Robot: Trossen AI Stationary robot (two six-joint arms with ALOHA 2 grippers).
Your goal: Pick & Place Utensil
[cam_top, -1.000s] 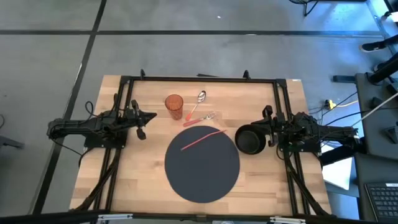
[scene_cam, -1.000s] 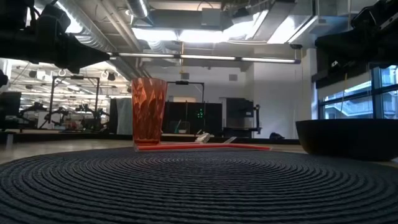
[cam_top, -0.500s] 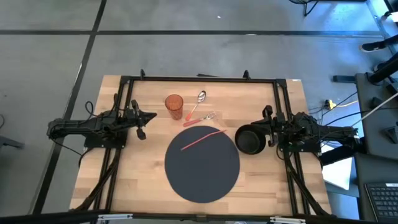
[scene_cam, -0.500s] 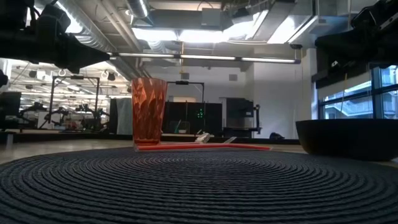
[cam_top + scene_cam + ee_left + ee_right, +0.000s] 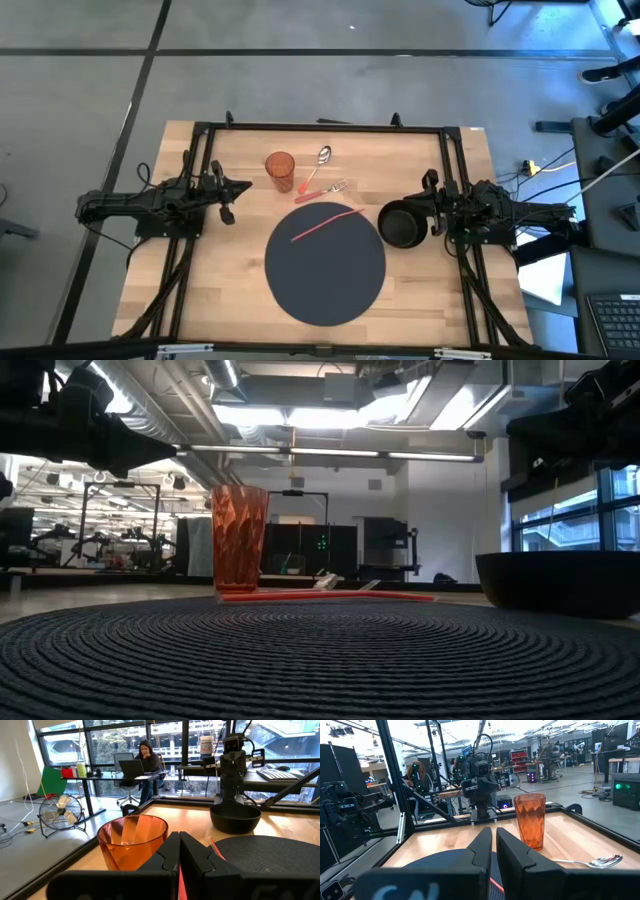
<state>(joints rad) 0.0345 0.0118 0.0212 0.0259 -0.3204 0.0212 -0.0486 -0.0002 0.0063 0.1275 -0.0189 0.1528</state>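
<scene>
A thin red straw lies flat, its near end on the round dark mat and its far end on the wood; it also shows in the low view. A spoon and a red-handled fork lie on the wood beside the orange cup. My left gripper hovers shut, left of the cup. My right gripper is shut, at the right rim of the black bowl, touching nothing.
The black bowl stands on the wood at the mat's right edge. A black frame runs around the table's far edge and sides. A person sits at a desk in the room beyond. Bare wood lies near the table's near corners.
</scene>
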